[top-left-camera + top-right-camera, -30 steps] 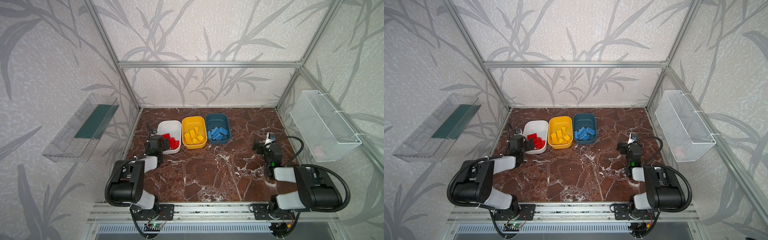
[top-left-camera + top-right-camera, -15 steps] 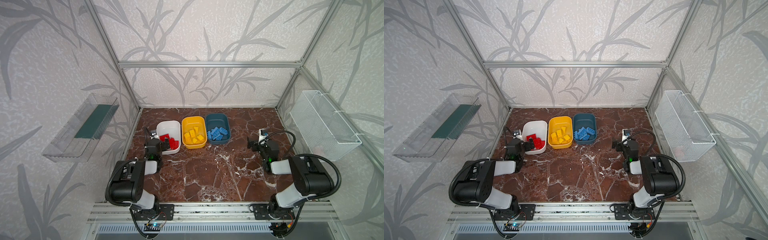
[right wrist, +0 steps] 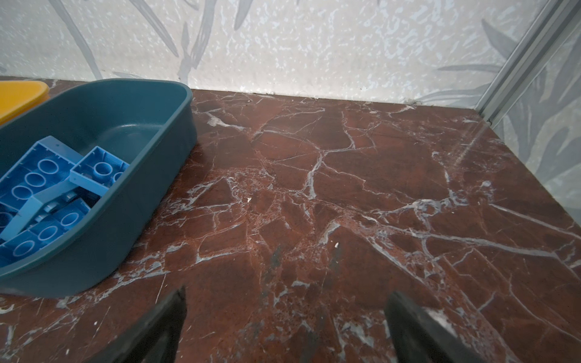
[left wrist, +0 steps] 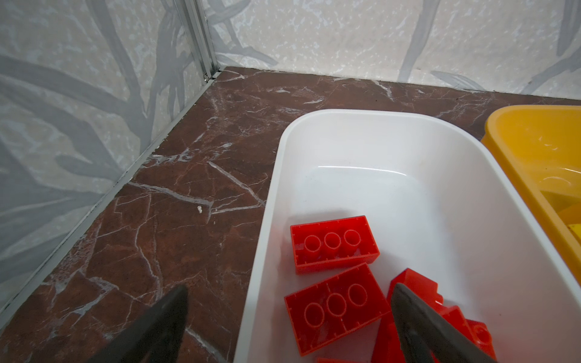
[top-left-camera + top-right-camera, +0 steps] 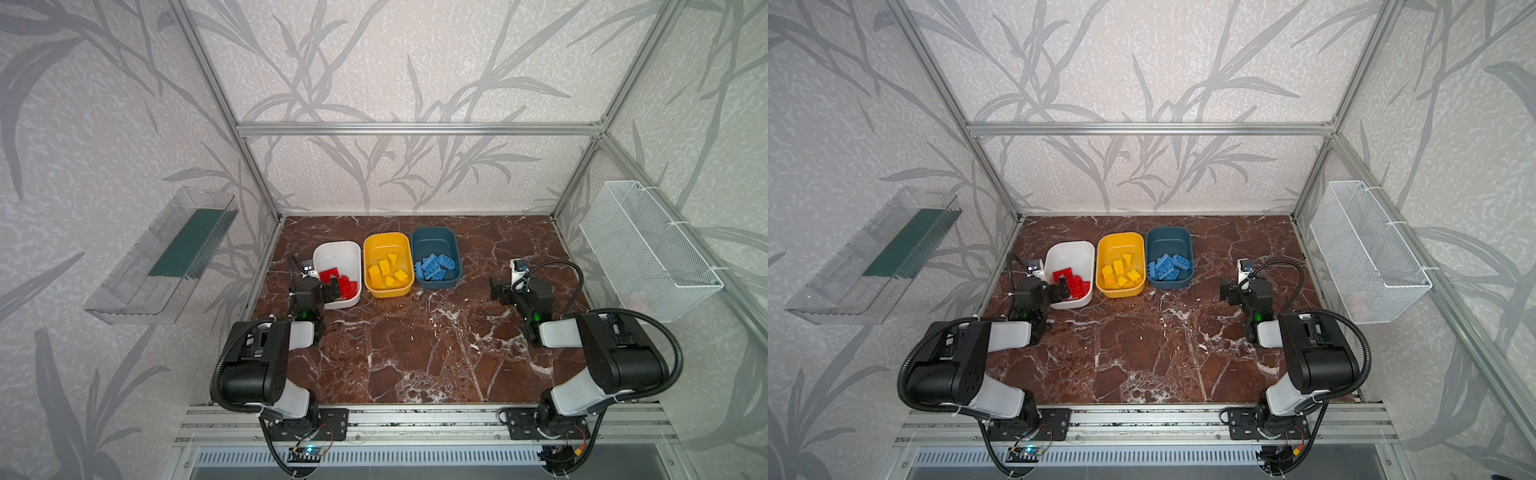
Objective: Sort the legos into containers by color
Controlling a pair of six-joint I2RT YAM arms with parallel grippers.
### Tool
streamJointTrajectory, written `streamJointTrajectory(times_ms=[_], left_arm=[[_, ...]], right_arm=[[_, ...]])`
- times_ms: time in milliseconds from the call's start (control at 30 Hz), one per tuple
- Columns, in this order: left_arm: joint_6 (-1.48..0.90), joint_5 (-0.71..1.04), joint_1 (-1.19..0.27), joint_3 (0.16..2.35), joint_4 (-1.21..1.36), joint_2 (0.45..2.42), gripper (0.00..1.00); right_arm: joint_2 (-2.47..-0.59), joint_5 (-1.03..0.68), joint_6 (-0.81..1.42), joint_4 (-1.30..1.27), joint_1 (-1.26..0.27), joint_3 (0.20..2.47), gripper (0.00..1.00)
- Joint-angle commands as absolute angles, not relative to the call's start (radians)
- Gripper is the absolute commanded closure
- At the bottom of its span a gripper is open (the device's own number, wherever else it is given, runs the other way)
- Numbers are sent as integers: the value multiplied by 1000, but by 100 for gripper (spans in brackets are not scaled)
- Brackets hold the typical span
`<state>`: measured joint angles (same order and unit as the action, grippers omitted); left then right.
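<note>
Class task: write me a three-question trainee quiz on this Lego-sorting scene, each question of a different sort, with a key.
1. True or false: the left gripper and the right gripper both stand open.
2. Which colour of bricks does the white tub hold? A red, B yellow, C blue.
3. Fill in: the blue bricks lie in the ____ tub.
Key: 1 true; 2 A; 3 teal, the dark teal tub.

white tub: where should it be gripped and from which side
Pinch the white tub by its long wall on the left arm's side, from above, one finger inside, one outside: that rim is thin, upright and bare, and the open left end effector hangs astride it.
</note>
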<state>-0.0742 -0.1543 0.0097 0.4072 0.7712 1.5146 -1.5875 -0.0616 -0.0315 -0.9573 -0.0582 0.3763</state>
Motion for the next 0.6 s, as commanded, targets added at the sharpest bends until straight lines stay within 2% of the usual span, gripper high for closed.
streamJointTrajectory(times_ms=[0,567], left_arm=[[-54,-146,13,422,773,1518,1],[-54,-146,14,423,773,1518,1]], right_arm=[[-1577,-63,-43,-961,-58,377,1],[-1576,-18,-63,-951,-86,382,1]])
